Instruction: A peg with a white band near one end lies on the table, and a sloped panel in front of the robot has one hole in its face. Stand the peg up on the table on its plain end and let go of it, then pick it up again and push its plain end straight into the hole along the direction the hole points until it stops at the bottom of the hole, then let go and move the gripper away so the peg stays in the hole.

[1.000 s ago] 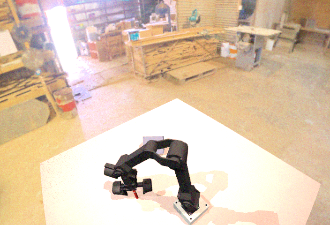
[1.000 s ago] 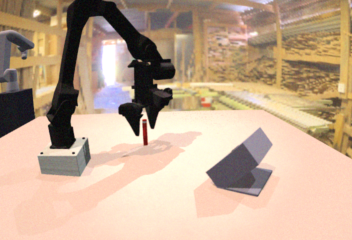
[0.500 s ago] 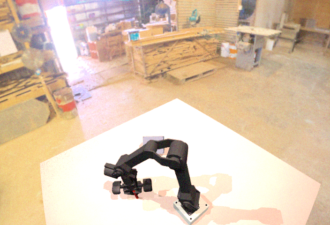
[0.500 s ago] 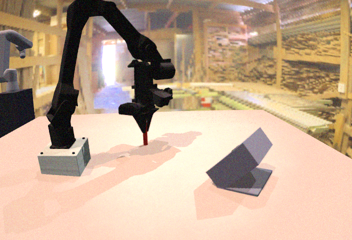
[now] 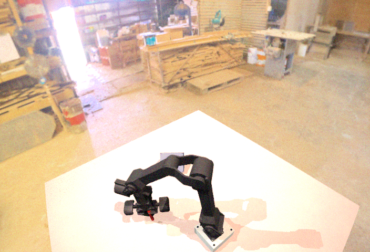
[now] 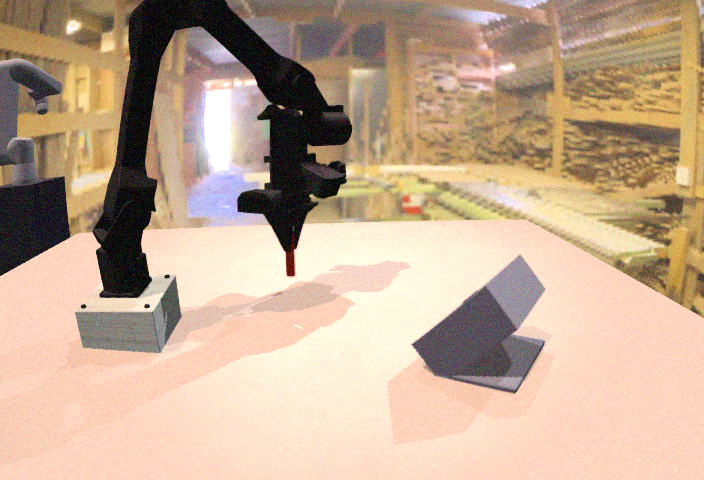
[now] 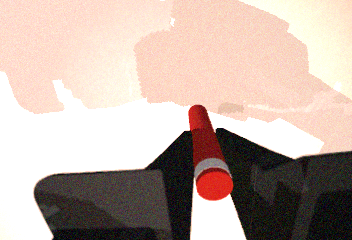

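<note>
The red peg [image 5: 151,216] [image 6: 290,263] [image 7: 205,145] is upright, plain end down. Its white band [image 7: 212,167] is at the upper end, nearest the wrist camera. My gripper [image 5: 150,211] [image 6: 291,246] [image 7: 203,137] points down and is shut on the peg around its middle. The peg's lower end hangs a little above the table, apart from its small shadow in the wrist view. The sloped panel [image 5: 165,156] [image 6: 457,331] stands well away from the gripper, partly behind the arm in the top view. Its hole cannot be made out in these views.
The arm's pale base block [image 5: 214,244] [image 6: 119,328] stands on the white table [image 5: 295,205] [image 6: 285,418]. The panel's flat foot [image 6: 525,362] rests on the table. Arm shadows fall across the table. A grey robot arm on a dark stand [image 6: 29,220] is beyond the table edge.
</note>
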Robot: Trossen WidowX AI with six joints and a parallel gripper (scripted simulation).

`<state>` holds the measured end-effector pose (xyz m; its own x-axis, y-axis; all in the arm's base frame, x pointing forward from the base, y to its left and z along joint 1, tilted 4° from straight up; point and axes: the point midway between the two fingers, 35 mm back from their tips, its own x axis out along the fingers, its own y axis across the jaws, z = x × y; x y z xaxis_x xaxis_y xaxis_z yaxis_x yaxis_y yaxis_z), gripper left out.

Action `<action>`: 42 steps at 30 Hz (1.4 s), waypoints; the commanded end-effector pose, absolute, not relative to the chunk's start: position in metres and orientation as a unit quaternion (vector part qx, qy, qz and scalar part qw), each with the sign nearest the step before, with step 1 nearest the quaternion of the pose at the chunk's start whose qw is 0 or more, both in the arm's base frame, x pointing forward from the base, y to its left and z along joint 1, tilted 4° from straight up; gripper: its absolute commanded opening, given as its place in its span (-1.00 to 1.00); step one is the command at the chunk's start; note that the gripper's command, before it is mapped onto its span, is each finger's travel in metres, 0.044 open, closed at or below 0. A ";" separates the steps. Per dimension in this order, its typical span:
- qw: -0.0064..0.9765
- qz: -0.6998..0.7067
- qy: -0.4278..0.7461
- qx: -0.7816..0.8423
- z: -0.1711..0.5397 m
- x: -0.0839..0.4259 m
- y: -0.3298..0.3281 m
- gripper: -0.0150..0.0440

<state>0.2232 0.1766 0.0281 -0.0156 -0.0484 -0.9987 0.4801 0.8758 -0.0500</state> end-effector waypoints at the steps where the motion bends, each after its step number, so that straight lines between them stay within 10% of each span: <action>1: 0.685 -0.190 0.684 0.161 0.046 0.225 0.179 -0.49; 42: 0.778 -0.194 0.577 0.155 0.086 0.284 0.131 -0.49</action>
